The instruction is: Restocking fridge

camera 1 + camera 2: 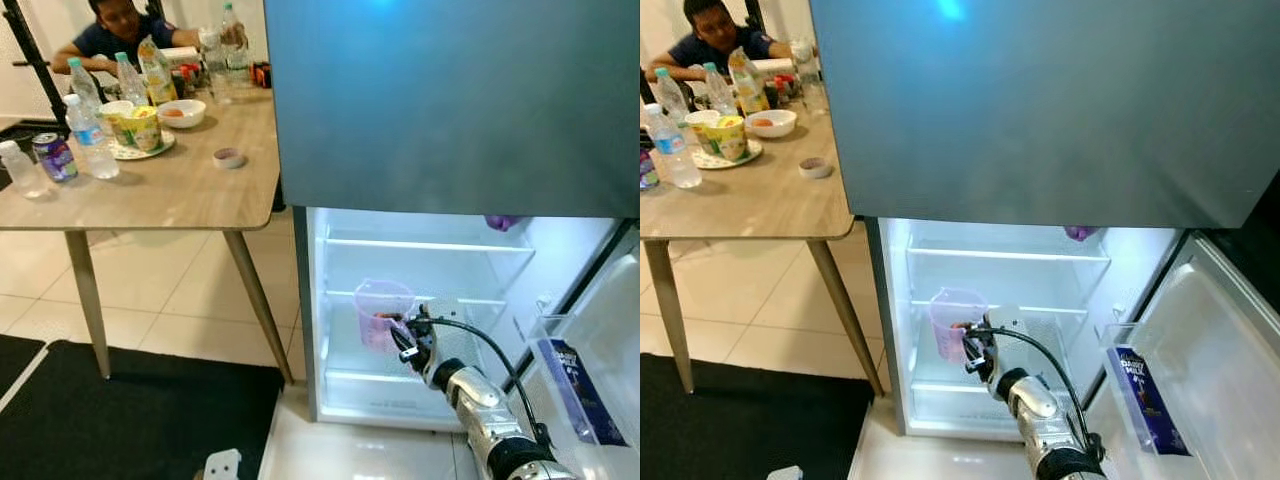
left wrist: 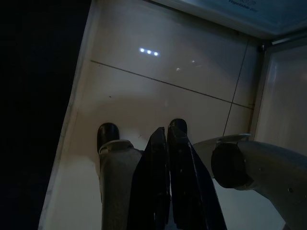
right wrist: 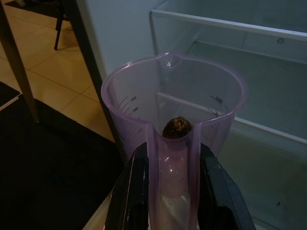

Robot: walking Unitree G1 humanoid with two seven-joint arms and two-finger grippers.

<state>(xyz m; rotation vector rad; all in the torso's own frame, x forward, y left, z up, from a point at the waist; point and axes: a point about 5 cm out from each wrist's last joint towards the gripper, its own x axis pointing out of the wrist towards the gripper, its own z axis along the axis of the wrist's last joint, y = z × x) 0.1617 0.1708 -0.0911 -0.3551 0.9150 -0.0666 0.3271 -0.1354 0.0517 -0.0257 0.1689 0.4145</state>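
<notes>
One open fridge [image 1: 420, 300] holds one purple measuring jug [image 1: 382, 312], with one small brown item [image 3: 177, 127] inside it, and three glass shelves [image 1: 430, 245]. One blue carton [image 1: 578, 388] sits in the door bin. On the worktop [image 1: 180, 190] stand at least five plastic bottles [image 1: 90, 137], one can [image 1: 53, 156], one white bowl [image 1: 181, 113], one plate [image 1: 150, 150] near its far edge, and one roll of tape. One person [image 1: 120, 30] sits behind it. Two robot hands: left hand [image 2: 168, 139], right hand [image 3: 172, 191].

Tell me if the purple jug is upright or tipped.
Upright. The jug has its open rim facing up, with a small brown lump in the bottom, held by its handle in the right hand at the open fridge.
</notes>
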